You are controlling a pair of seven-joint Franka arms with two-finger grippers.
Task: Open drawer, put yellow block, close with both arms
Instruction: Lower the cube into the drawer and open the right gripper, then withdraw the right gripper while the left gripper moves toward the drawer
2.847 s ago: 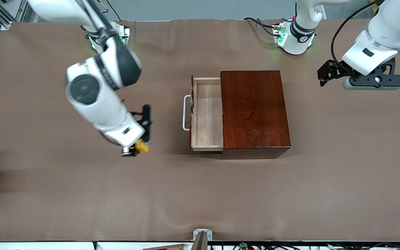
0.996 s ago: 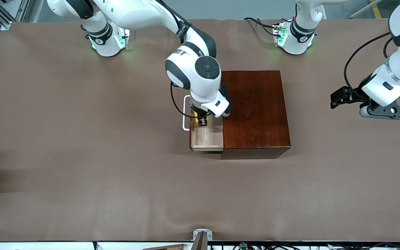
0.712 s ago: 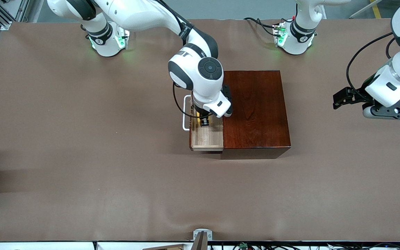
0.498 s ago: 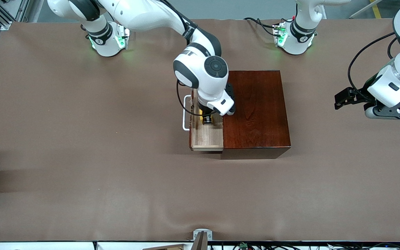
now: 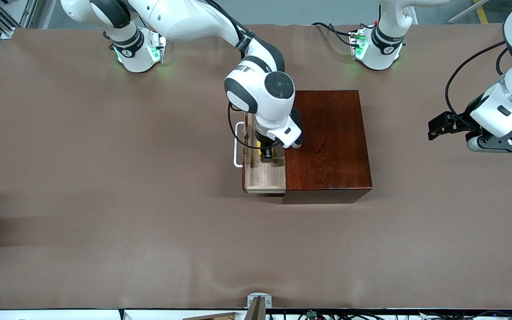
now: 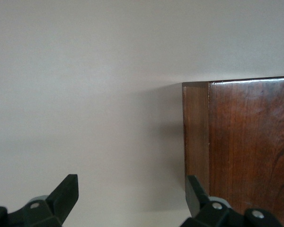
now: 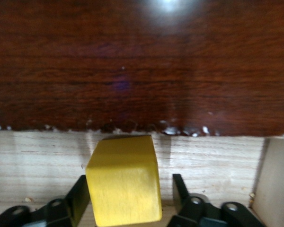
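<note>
Since 2.8 seconds earlier, the right gripper [image 5: 267, 154] had carried the yellow block [image 5: 267, 152] from over the bare tabletop [image 5: 105, 200] to the open drawer [image 5: 265, 175], and in the last second it had shifted slightly toward the box. In the right wrist view its fingers [image 7: 80, 198] stood parted, with a visible gap between the yellow block [image 7: 124, 178] and one finger, so the grip looked just released; the block appeared to rest on the pale drawer floor [image 7: 213, 165], close to the dark box [image 7: 142, 66]. Around it, the drawer stood pulled out toward the right arm's end of the tabletop, its white handle [image 5: 237, 144] clear of the gripper.

The left gripper [image 6: 130, 201] waited wide open and empty, high over the tabletop near the box [image 5: 327, 142] at the left arm's end.

Judging by this, opening was done and placing the block was essentially finished. Left to do: lift the right gripper clear and push the drawer shut with both arms.
</note>
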